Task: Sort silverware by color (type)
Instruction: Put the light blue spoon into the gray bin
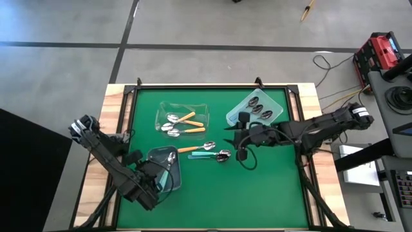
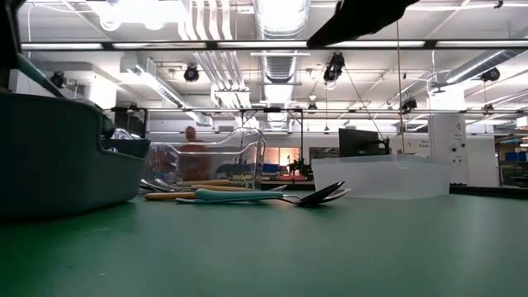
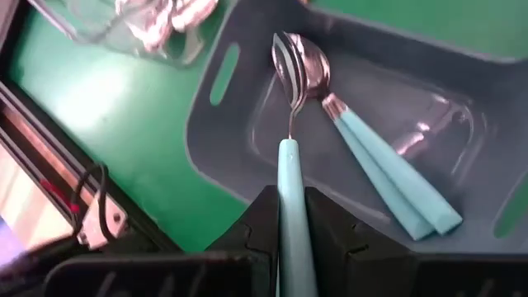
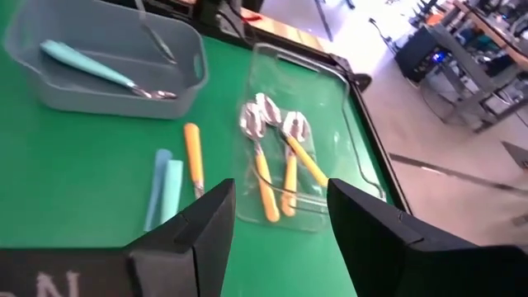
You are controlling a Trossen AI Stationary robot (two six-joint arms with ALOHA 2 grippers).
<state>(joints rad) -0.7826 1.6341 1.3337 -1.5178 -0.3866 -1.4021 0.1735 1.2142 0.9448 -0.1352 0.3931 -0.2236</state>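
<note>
Green table [image 1: 270, 180] under ceiling lights [image 2: 280, 16], blurred person [image 2: 191, 148] behind.

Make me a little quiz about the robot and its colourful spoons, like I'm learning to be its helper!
1. True or false: the left gripper is shut on a teal spoon above the grey bin.
2. What colour are the handles of the spoons lying in the clear bin? A) orange B) teal C) dark blue
3. Fill in the missing word: the right gripper hovers over the table holding nothing, and its jaws are ____.

Key: 1 true; 2 A; 3 open.
</note>
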